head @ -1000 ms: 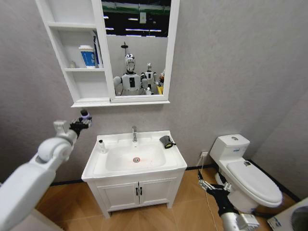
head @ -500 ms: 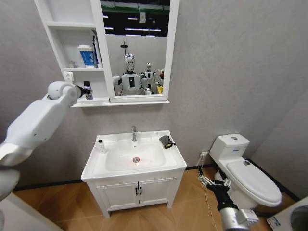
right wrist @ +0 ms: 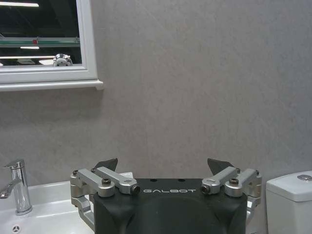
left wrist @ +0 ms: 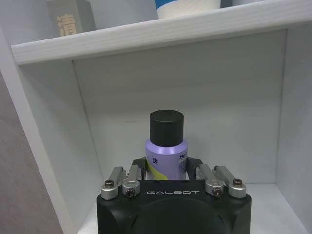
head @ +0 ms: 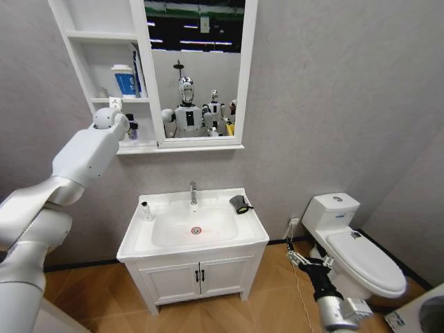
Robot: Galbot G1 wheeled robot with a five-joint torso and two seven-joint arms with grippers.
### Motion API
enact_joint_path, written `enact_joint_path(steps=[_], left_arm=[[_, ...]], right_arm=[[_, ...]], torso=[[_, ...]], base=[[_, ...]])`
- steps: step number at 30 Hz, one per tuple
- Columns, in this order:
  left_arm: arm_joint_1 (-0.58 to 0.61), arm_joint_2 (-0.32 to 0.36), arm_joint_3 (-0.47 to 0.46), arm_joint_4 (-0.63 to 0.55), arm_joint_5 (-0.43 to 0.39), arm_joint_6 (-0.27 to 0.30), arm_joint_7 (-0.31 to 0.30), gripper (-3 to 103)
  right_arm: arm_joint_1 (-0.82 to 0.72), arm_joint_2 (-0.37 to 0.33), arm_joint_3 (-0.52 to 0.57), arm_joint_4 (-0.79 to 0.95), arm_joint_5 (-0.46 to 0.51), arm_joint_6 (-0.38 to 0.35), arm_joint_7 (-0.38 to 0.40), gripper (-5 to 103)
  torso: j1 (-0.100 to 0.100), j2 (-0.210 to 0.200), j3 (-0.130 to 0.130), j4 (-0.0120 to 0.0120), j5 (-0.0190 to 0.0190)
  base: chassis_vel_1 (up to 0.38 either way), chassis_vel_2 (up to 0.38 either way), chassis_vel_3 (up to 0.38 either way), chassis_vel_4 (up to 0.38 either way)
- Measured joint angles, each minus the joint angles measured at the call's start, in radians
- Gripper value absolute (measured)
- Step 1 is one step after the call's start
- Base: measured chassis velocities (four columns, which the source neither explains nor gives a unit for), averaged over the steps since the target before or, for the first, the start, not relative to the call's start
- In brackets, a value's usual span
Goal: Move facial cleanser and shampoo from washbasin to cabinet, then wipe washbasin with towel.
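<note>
Purple bottle in cabinet's lowest compartment

Purple bottle point(left wrist: 166, 152), black cap, upright inside the cabinet point(head: 104, 69) bottom shelf, my left gripper point(head: 129, 127) clamped on it. Towel point(head: 239, 204) on the washbasin point(head: 196, 229) right rear corner. My right gripper point(right wrist: 163, 171) spread open, low by the toilet point(head: 357, 253).

Quick count: one white ceramic washbasin point(head: 163, 244) with one small chrome faucet point(head: 193, 192). One white wall cabinet point(head: 101, 83) with three open shelf compartments and one mirror panel. One lavender bottle with a black cap point(left wrist: 166, 146), one small white bottle point(head: 146, 210) on the basin rim, one dark bunched towel point(head: 239, 204). One blue-and-white cup point(head: 125, 80) on the middle shelf. Two grippers: left gripper point(left wrist: 167, 169), right gripper point(right wrist: 165, 170). One white toilet point(head: 355, 250).
</note>
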State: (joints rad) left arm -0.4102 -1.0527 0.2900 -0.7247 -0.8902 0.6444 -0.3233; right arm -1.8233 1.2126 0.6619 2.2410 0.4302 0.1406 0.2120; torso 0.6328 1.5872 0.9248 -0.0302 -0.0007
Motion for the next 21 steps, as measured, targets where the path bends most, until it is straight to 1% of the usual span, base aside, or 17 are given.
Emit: enact_joint_path(steps=[1,2,4,5,7,14,17,18,19,20,21], left_arm=[[-0.001,-0.012,-0.009,0.029,0.025,-0.012,0.015,42],[-0.001,-0.012,-0.009,0.029,0.025,-0.012,0.015,42],[-0.008,-0.033,-0.028,0.087,0.072,-0.034,0.036,42],[-0.008,-0.033,-0.028,0.087,0.072,-0.034,0.036,42],[-0.009,-0.05,-0.052,0.126,0.098,-0.051,0.041,42],[0.013,-0.057,-0.088,0.13,0.104,-0.062,0.018,42],[0.024,-0.055,-0.102,0.125,0.093,-0.063,0.003,41],[0.034,-0.053,-0.11,0.122,0.085,-0.054,-0.002,46],[0.034,-0.053,-0.11,0.122,0.085,-0.054,-0.002,46],[0.041,-0.046,-0.114,0.112,0.078,-0.051,-0.006,52],[0.049,-0.038,-0.115,0.093,0.069,-0.048,-0.01,58]], right_arm=[[0.0,0.0,-0.001,-0.001,0.0,0.0,0.0,100],[0.0,0.0,-0.001,-0.001,0.0,0.0,0.0,100],[-0.001,0.0,-0.001,-0.003,0.0,0.0,0.0,100],[-0.001,0.0,-0.001,-0.003,0.0,0.0,0.0,100],[-0.004,0.0,0.0,-0.003,-0.001,0.0,0.0,100],[-0.009,0.001,0.002,-0.003,-0.002,0.001,0.0,100],[-0.009,-0.001,0.003,-0.003,-0.002,0.001,0.0,100],[-0.008,-0.001,0.003,-0.002,-0.002,0.001,0.0,100],[-0.008,-0.001,0.003,-0.002,-0.002,0.001,0.0,100],[-0.009,-0.001,0.003,-0.001,-0.003,0.001,0.0,100],[-0.01,-0.001,0.003,0.001,-0.003,0.001,0.0,100]], torso=[[0.0,0.0,0.0,-0.0001,0.0003],[0.0,0.0,0.0,-0.0001,0.0003],[0.0,0.0,0.0,-0.0001,0.0001],[0.0,0.0,0.0,-0.0001,0.0001],[0.0,0.0,0.0,-0.0001,0.0002],[0.0,0.0,0.0,-0.0002,0.0005],[0.0,0.0,0.0,-0.0003,0.0006],[0.0,0.0,0.0,-0.0001,-0.0002],[0.0,0.0,0.0,-0.0001,-0.0002],[0.0,0.0,0.0,-0.0001,-0.0008],[0.0,0.0,0.0,-0.0001,-0.0004]], base=[[0.0,0.0,0.0,0.0],[0.0,0.0,0.0,0.0],[0.0,0.0,0.0,0.0],[0.0,0.0,0.0,0.0],[0.0,0.0,0.0,0.0],[0.0,0.0,0.0,0.0],[0.0,0.0,0.0,0.0],[0.0,0.0,0.0,0.0],[0.0,0.0,0.0,0.0],[0.0,0.0,0.0,0.0],[0.0,0.0,0.0,0.0]])
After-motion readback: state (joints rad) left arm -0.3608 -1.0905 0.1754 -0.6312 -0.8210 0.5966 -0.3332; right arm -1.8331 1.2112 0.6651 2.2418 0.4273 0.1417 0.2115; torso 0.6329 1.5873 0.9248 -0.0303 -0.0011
